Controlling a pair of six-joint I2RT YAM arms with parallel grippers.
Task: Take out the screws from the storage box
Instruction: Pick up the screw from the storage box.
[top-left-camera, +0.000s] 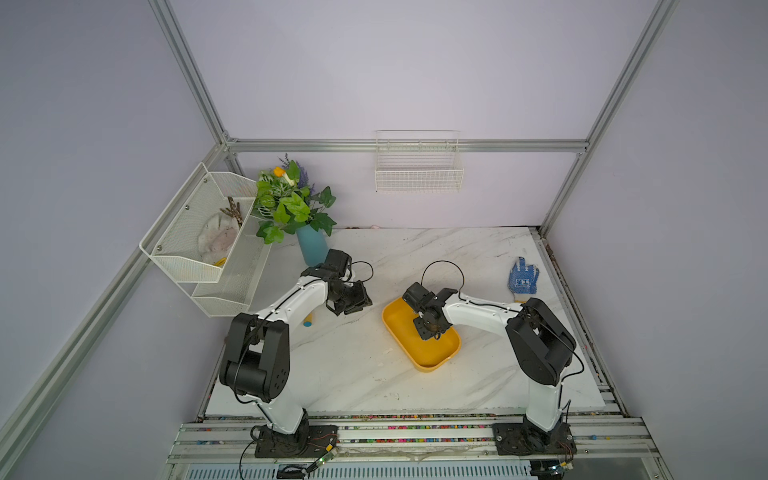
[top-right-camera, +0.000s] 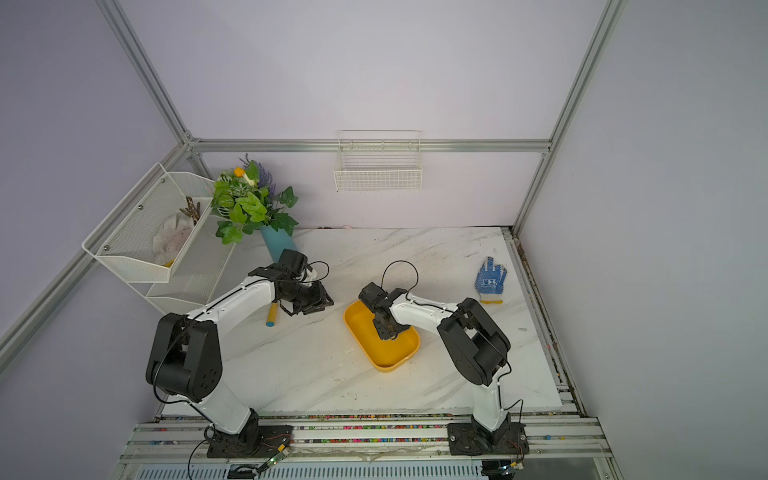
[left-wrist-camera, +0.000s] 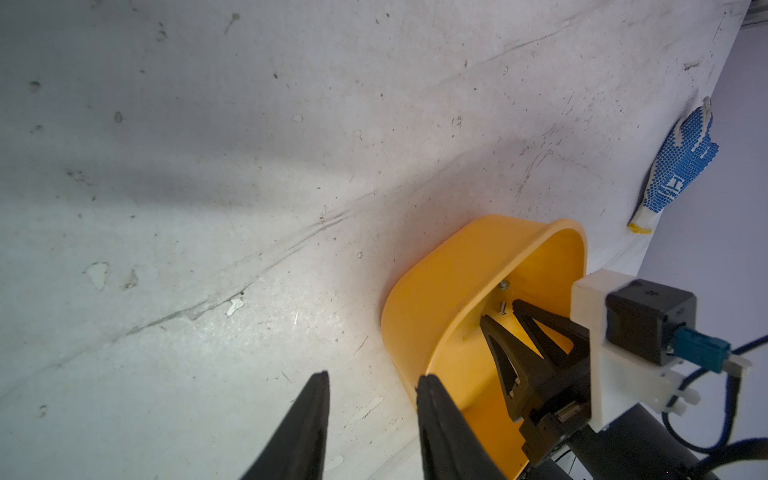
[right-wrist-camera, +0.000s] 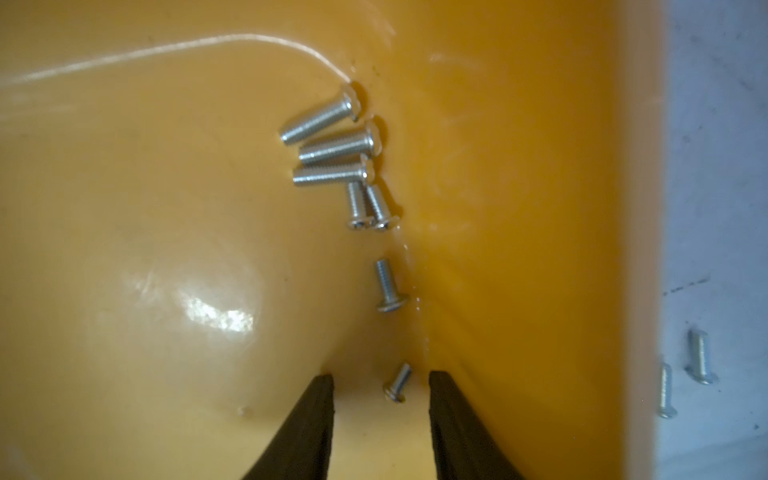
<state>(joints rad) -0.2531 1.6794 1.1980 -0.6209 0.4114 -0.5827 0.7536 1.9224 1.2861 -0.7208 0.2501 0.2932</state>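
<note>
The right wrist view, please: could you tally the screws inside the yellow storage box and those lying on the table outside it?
Screws inside the storage box: 7
Screws on the table outside it: 2
Total: 9

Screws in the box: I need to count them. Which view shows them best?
The right wrist view: seven screws lie close and sharp on the box floor, along its wall. The left wrist view shows only two over the rim. In both top views none can be made out beneath the right arm.
</note>
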